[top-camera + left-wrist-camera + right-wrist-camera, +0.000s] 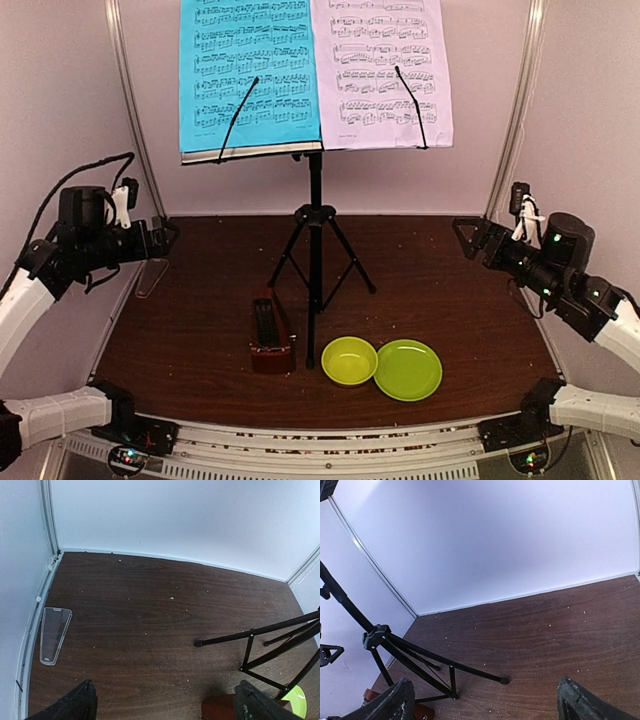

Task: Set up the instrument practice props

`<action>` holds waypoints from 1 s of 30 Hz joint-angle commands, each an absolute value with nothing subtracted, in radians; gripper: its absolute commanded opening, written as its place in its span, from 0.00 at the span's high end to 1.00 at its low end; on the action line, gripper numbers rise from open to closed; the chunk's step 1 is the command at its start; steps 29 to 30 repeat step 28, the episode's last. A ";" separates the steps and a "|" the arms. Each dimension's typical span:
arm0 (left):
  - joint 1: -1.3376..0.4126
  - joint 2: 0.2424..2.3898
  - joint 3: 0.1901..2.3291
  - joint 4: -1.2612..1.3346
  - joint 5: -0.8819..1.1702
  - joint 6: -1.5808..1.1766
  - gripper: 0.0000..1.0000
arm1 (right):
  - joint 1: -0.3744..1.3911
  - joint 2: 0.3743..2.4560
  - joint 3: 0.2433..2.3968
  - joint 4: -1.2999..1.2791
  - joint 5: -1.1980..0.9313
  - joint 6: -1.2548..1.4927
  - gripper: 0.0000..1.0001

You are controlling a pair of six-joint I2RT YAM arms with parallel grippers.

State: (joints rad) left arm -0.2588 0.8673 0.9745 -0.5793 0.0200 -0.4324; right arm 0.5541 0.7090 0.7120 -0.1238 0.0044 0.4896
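The black music stand (pixel 315 215) stands upright on its tripod mid-table. A cyan sheet (pixel 248 70) lies on the left of its desk and a pale lilac sheet (pixel 385 70) on the right, each under a black clip arm. The brown metronome (pixel 271 335) sits just left of the stand's near leg. My left gripper (pixel 165 238) hovers open and empty at the left wall, and my right gripper (pixel 468 238) hovers open and empty at the right. The left wrist view shows a stand leg (pixel 240 636) and the metronome's edge (pixel 217 707). The right wrist view shows the tripod (pixel 420 655).
A lime-green bowl (pixel 349 360) and a lime-green plate (pixel 408 369) sit side by side near the front edge, right of the metronome. A clear plastic piece (pixel 54 634) lies by the left wall. White enclosure walls close in the back and both sides.
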 commanded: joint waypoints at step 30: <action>-0.252 0.733 0.697 -0.543 -0.033 -0.654 0.02 | 0.445 0.614 0.414 -0.058 -0.097 0.631 0.00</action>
